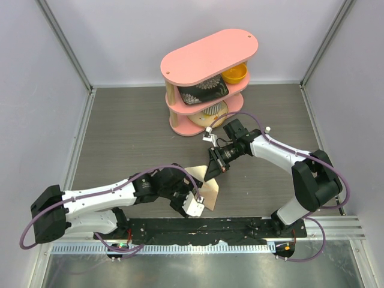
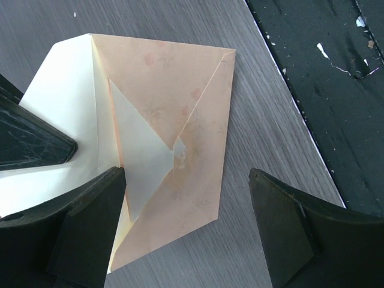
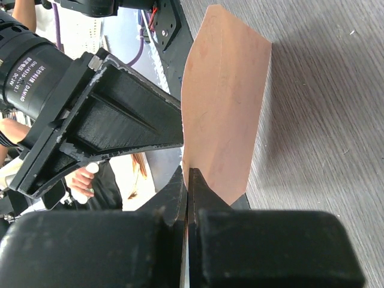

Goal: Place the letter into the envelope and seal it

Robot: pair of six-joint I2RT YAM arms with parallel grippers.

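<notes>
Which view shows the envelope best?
Left wrist: the envelope is held up at a tilt, seams up, almost whole and close. Top external shows it small and far. Right wrist shows only its lifted peach flap, pinched in the right fingers.

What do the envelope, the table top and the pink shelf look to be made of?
The envelope looks like thin matte paper, peach with a faint print; it holds sharp creases. The table top is matte grey with wood grain, maybe laminate rather than solid wood. The pink shelf is a smooth painted board, wood or plastic; cannot tell which.
</notes>
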